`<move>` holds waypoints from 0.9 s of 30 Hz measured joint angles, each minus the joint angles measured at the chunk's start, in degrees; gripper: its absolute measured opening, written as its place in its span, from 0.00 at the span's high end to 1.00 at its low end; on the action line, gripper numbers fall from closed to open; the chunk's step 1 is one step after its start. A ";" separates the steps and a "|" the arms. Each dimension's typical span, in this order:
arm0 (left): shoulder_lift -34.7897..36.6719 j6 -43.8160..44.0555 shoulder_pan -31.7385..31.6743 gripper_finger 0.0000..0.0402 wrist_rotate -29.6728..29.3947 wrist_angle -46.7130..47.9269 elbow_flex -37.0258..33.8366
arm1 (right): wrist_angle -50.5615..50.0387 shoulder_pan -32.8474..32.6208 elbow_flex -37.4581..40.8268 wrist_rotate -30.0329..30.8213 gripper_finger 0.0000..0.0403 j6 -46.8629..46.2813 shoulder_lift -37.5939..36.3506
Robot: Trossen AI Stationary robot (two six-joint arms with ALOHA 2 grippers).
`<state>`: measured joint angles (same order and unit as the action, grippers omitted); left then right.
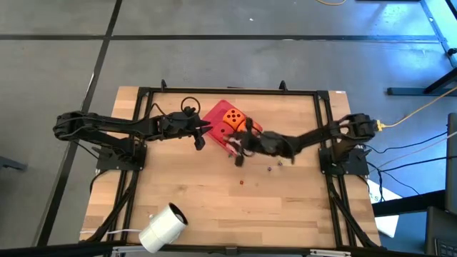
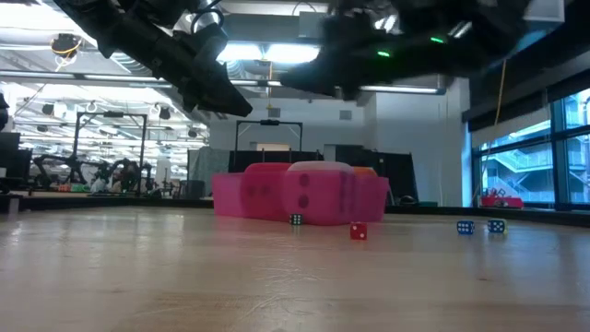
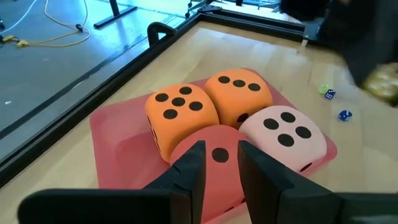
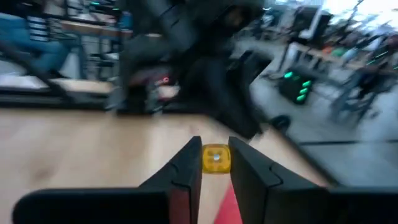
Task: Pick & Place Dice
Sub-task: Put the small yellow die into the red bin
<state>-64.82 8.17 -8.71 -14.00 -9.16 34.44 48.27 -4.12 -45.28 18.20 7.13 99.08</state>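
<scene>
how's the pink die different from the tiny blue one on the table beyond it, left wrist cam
The pink die is far larger than the small blue die. The pink die is pale pink with dark pips, four on top; the blue die is blue with white pips. The pink die sits on the red tray against the orange dice, while the blue die lies alone on the bare wood. Both are cubes resting flat.

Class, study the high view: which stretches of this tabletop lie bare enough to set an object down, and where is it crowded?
Bare wood lies between the white roll and the small dice. It is crowded at the red tray, between the left gripper and right gripper.
</scene>
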 joint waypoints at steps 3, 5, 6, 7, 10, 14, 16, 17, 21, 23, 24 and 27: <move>0.00 -1.12 0.00 0.79 -0.72 -1.41 0.00 | -9.60 4.15 -9.21 -0.88 0.83 2.30 3.10; 0.18 -2.14 0.00 0.79 -2.40 -3.05 0.00 | -20.12 6.88 -15.57 -0.91 0.85 2.15 5.60; 0.43 -2.26 0.00 0.79 -3.56 -3.11 0.00 | -25.57 8.19 -18.48 -0.92 0.86 1.24 6.87; 0.71 -2.46 0.00 0.79 -5.12 -3.08 0.00 | -30.68 9.31 -20.92 -0.95 0.86 0.11 8.01; 2.15 -3.11 0.00 0.81 -11.46 0.23 0.00 | -40.80 12.23 -26.87 -1.46 0.85 -3.27 11.49; 3.83 -3.50 0.00 0.83 -21.99 6.30 0.00 | -43.65 15.22 -30.92 -1.67 0.82 -4.38 15.90; 4.16 -3.47 -0.03 0.84 -24.27 7.38 0.01 | -43.74 16.71 -32.58 -4.20 0.82 -5.18 18.39; 4.31 -3.44 -0.04 0.85 -24.38 8.18 0.00 | -43.84 17.39 -33.29 -5.80 0.82 -5.47 19.46; 4.31 -3.48 -0.02 0.87 -21.56 8.08 0.00 | -45.40 19.36 -35.03 -13.28 0.82 -8.03 21.76; 4.31 -3.47 -0.02 0.88 -20.62 7.77 0.00 | -45.51 19.66 -35.43 -16.23 0.80 -7.78 21.75; 4.31 -3.47 -0.02 0.88 -20.52 7.65 0.00 | -45.49 19.54 -35.67 -16.67 0.79 -7.04 21.77; 4.31 -3.46 -0.02 0.89 -20.62 7.70 0.00 | -45.52 19.26 -35.80 -14.87 0.75 -4.80 21.77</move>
<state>-60.51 4.71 -8.73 -34.62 -1.45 34.44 2.74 15.14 -81.08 3.33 2.33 120.86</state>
